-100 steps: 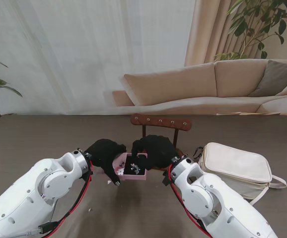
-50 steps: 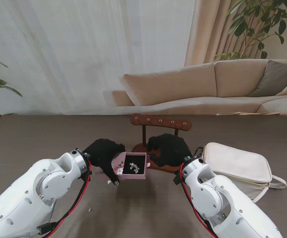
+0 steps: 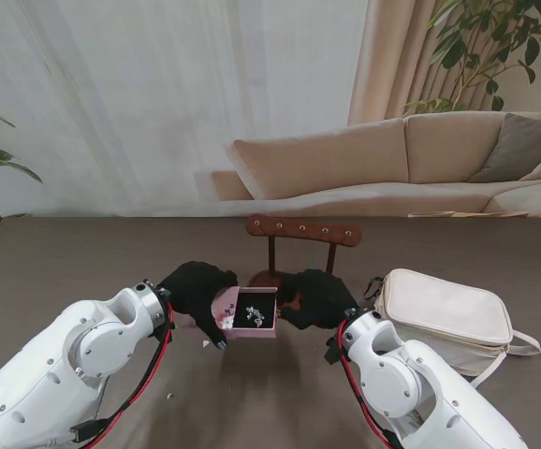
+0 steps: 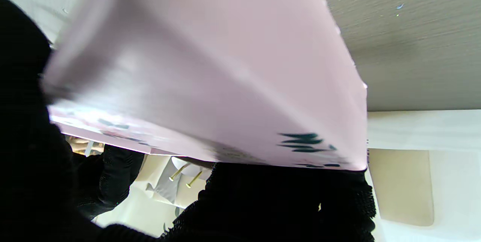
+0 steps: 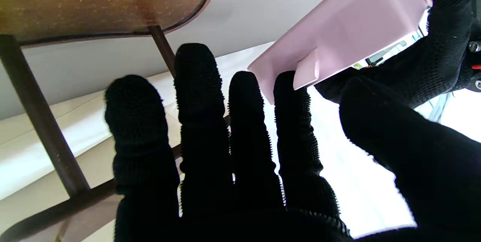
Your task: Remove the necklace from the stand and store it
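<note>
Silver glints of the necklace (image 3: 255,316) lie on the dark lining inside the pink box (image 3: 248,312), which is held open above the middle of the table (image 3: 55,271), just nearer to me than the stand (image 3: 303,232). Too small to tell how the chain is coiled.

Pink card fills most of the left wrist view, where the box (image 4: 210,76) is pressed close to the lens, its edge blurred. The left hand (image 3: 198,287), in a black glove, is closed on the box's left side, with one finger reaching down the near left corner. In the right wrist view this hand (image 5: 443,50) wraps the far end of the box (image 5: 349,31), which shows a small tab on its side.

On the other side, the right hand (image 3: 317,297) is just right of the box, above the stand's base. Its fingers (image 5: 201,95) are straight and lie side by side, the thumb held apart, and it grips nothing. One fingertip sits next to the tab; I cannot tell whether it touches.

Behind the box, the wooden stand rises on two thin posts to a crossbar with a row of pegs, bare of jewellery. Its round base (image 5: 101,1) shows in the right wrist view.

A cream bag (image 3: 446,316) lies on the table to the right, well apart from the box.
</note>
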